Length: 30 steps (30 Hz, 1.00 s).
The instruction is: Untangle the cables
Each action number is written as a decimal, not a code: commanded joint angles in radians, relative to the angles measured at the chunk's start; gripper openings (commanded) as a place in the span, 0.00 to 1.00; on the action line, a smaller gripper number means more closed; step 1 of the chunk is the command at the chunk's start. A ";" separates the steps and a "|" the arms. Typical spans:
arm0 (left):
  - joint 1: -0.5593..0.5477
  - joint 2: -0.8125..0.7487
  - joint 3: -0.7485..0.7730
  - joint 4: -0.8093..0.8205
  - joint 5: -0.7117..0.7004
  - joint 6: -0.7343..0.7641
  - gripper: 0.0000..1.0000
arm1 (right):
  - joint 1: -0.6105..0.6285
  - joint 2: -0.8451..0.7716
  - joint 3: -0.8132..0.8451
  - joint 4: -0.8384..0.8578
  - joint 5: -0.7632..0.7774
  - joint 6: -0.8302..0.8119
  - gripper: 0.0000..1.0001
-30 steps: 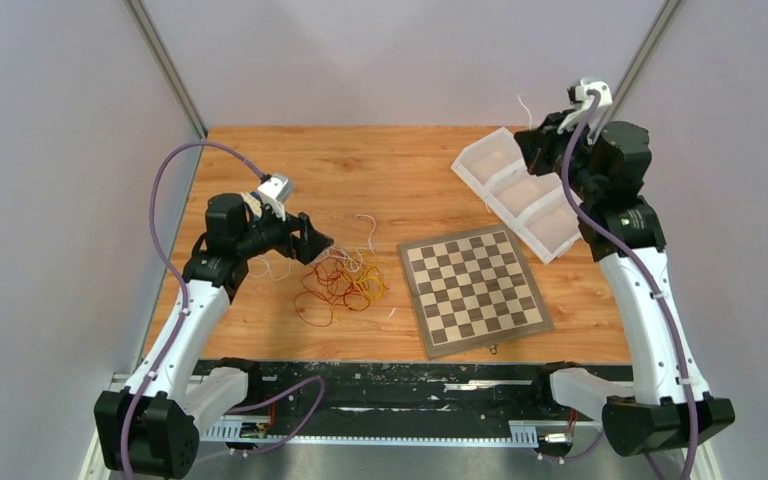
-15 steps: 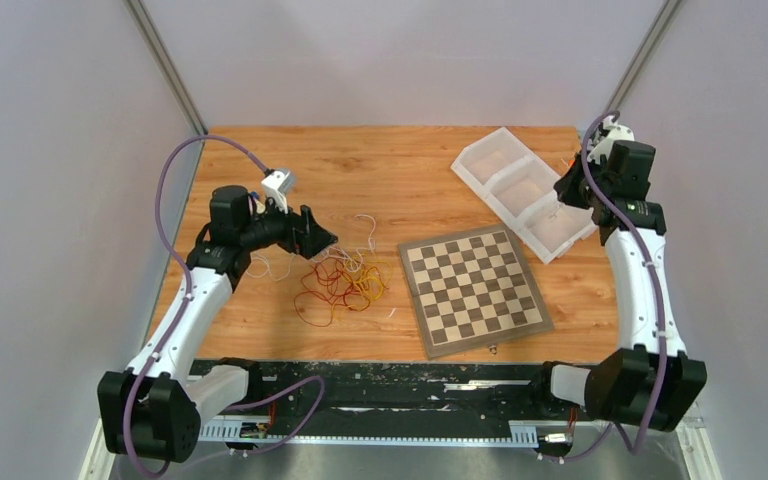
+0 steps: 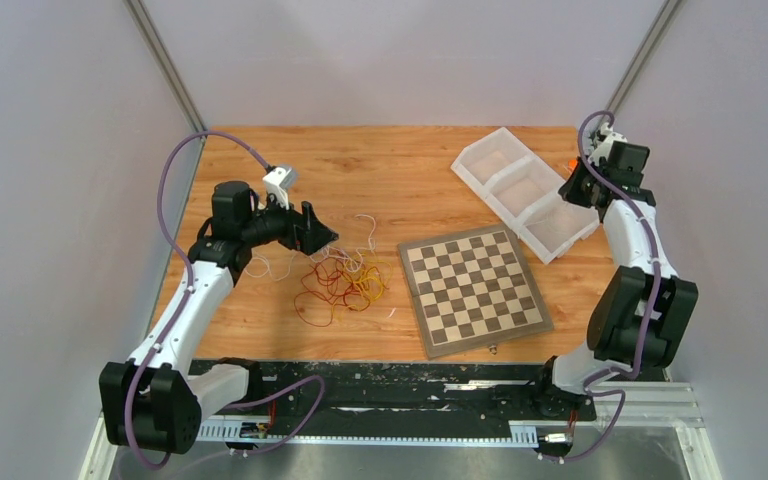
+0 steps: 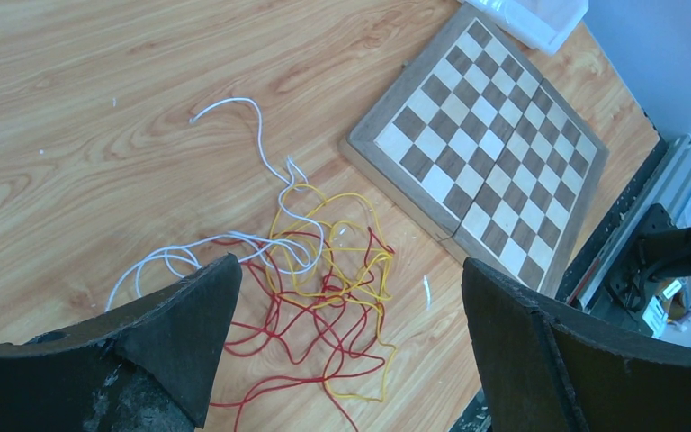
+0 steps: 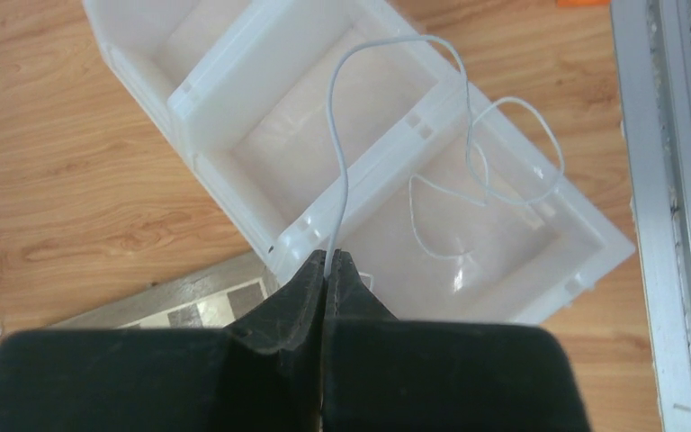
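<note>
While the right jaws, clenched on one thin white wire point(image 5: 345, 180), hang over the white plastic three-compartment tray point(image 5: 225, 189), the left jaws gape empty above the tangled red, yellow and white cables point(image 4: 328, 297) on the wooden worktop point(image 4: 99, 99); depositing seems underway; next, a clean release.

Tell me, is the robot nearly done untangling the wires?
Not nearly. Done: one white wire is out of the tangle. In hand: the right gripper pinches it over the tray. Still to do: the tangle, red, yellow and white, lies beside the chessboard under the open left gripper.
</note>
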 commanded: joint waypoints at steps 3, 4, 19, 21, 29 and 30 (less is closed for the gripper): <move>0.002 -0.010 0.015 0.004 -0.034 0.007 1.00 | -0.019 0.071 0.084 0.173 -0.029 -0.142 0.00; 0.002 -0.010 0.014 0.002 -0.038 0.006 1.00 | -0.024 0.079 0.090 0.174 -0.028 -0.153 0.00; 0.002 0.009 0.014 0.014 -0.045 0.000 1.00 | -0.085 0.146 0.093 0.185 -0.146 -0.341 0.00; 0.002 0.013 0.017 0.014 -0.048 0.000 1.00 | -0.085 0.138 0.065 0.186 -0.156 -0.398 0.00; 0.001 0.019 0.017 0.015 -0.045 -0.012 1.00 | -0.086 0.047 -0.073 0.115 -0.239 -0.675 0.00; 0.002 0.018 0.017 0.016 -0.047 -0.013 1.00 | -0.086 0.023 -0.118 0.113 -0.248 -0.701 0.00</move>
